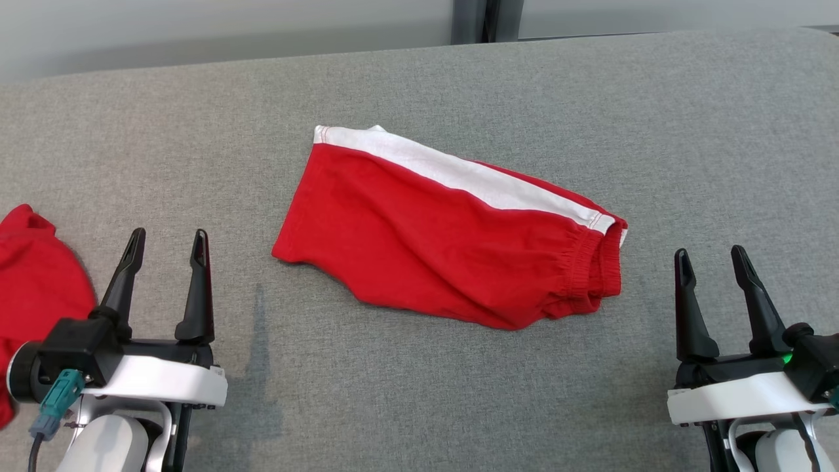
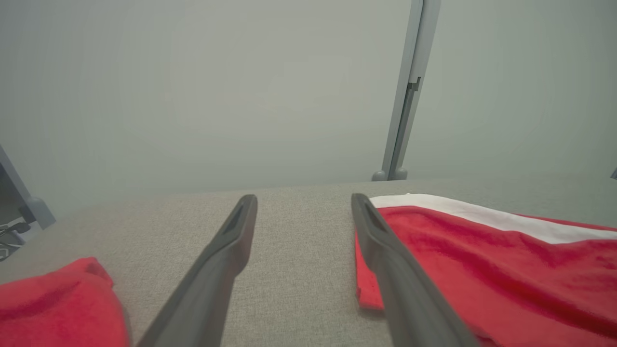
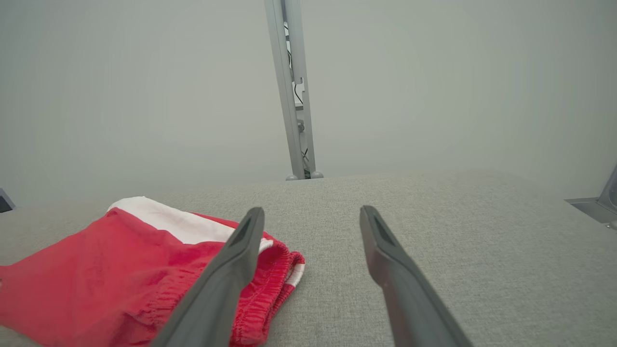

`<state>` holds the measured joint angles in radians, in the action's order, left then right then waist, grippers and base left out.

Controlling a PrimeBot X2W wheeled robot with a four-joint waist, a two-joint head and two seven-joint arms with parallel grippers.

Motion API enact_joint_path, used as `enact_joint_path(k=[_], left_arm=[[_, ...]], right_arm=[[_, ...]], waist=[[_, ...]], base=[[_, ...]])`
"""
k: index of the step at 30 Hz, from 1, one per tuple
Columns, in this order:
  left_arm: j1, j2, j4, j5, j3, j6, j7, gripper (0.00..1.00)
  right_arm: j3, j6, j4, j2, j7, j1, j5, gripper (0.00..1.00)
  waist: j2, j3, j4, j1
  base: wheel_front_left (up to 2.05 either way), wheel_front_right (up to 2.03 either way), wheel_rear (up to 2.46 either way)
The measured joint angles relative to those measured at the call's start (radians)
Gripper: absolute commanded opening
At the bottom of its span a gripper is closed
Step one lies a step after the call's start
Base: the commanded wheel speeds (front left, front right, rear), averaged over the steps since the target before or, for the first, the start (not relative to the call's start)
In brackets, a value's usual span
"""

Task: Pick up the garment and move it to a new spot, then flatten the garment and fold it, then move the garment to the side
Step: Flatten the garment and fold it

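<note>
Two grippers hang on the near side of the shorts, both spread wide and holding nothing. The left gripper is off the leg-hem end and the right gripper just past the waistband. Neither touches the cloth.

The shorts lie flat on the table, slanted. They look doubled over, one leg on the other, with the white stripe running along their far edge. To my eye the spreading and at least one fold are done. What is in hand is either a second fold, waistband over to hem, or the last step of carrying them off to the side.

Either way, the next move calls for a gripper to come down at one end of the shorts and pinch every layer together. The gathered waistband is thick and should give a firm hold. The hem end is thin and could slip or peel open, and lifting by one layer would undo the fold.

A second red cloth lies heaped well to the left of the shorts, beyond the left gripper. It may mark the side pile, though I can't be sure.

The table is covered in grey woven fabric, with bare stretches all round the shorts. Behind the shorts runs a plain pale wall, broken by one upright grey post.
</note>
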<state>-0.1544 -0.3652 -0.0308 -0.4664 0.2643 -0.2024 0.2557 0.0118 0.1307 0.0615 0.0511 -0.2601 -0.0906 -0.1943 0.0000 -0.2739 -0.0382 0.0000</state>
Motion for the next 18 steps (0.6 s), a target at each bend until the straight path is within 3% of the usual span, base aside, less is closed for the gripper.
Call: enact_joint_path(k=[4,7,18], left_arm=[[-0.024,-0.002,-0.014,-0.004,0.010,0.012,-0.010,1.00],[-0.103,-0.002,-0.041,-0.011,0.038,0.058,-0.038,1.00],[-0.390,0.046,-0.359,-0.114,0.173,0.281,-0.305,1.00]], right_arm=[[0.006,0.000,0.001,-0.001,0.000,-0.001,-0.011,1.00],[0.014,0.000,0.002,-0.001,0.000,-0.004,-0.018,1.00],[0.070,0.000,0.014,-0.002,0.000,-0.044,-0.046,1.00]], waist=[[0.0000,-0.002,-0.004,0.0000],[0.0000,-0.010,-0.001,0.0000],[0.0000,-0.048,-0.045,0.0000]], base=[[0.00,0.00,0.00],[0.00,0.00,0.00],[0.00,0.00,0.00]])
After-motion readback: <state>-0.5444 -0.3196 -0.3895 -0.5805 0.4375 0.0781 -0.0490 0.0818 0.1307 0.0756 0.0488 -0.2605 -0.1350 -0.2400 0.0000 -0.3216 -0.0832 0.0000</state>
